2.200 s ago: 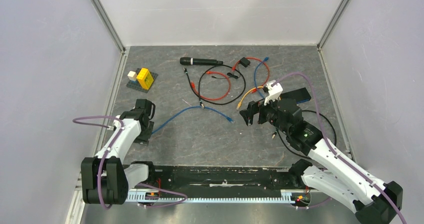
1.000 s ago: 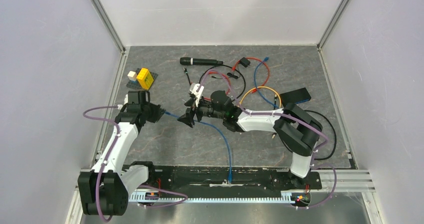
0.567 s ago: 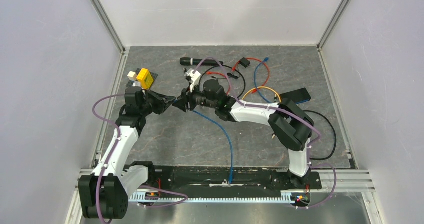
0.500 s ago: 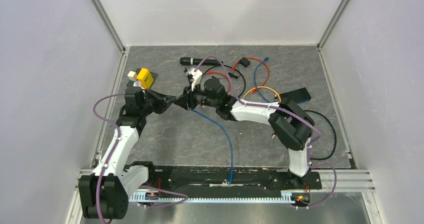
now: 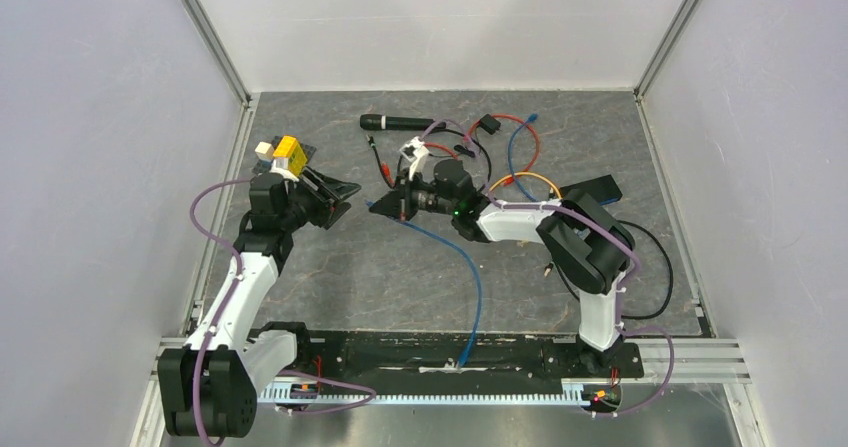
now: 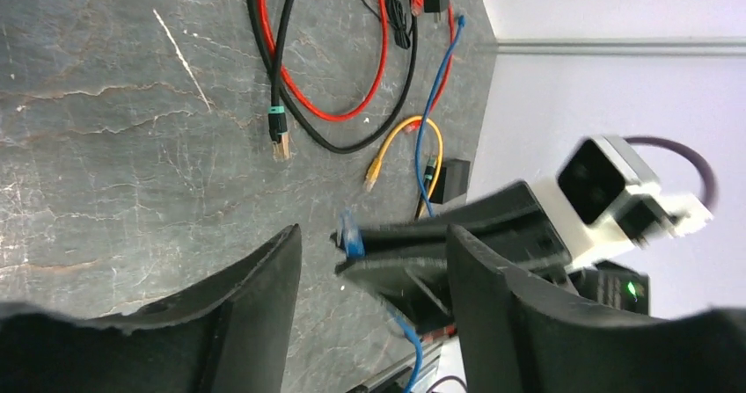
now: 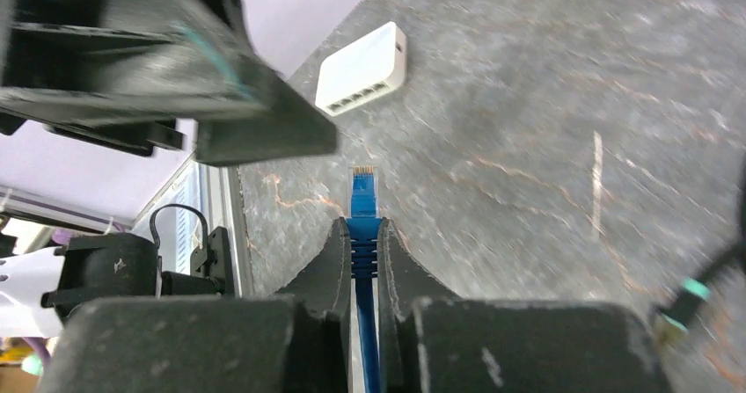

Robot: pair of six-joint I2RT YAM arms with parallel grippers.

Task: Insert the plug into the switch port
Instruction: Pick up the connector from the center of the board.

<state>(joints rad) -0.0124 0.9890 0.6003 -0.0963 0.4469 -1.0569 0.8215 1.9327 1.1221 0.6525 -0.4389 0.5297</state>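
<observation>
Slate tabletop [image 5: 400, 287]; plug [image 7: 362, 191] in right tool [image 7: 362, 228]

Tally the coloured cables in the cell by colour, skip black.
Blue: 2 (held blue cable, its plug sticking out of the right gripper; loose blue cable at the back)
Red: 2, as far as the tangle shows (red loop; red strand beside the loose blue cable)
Orange-yellow: 1 (orange cable)
Total: 5
</observation>
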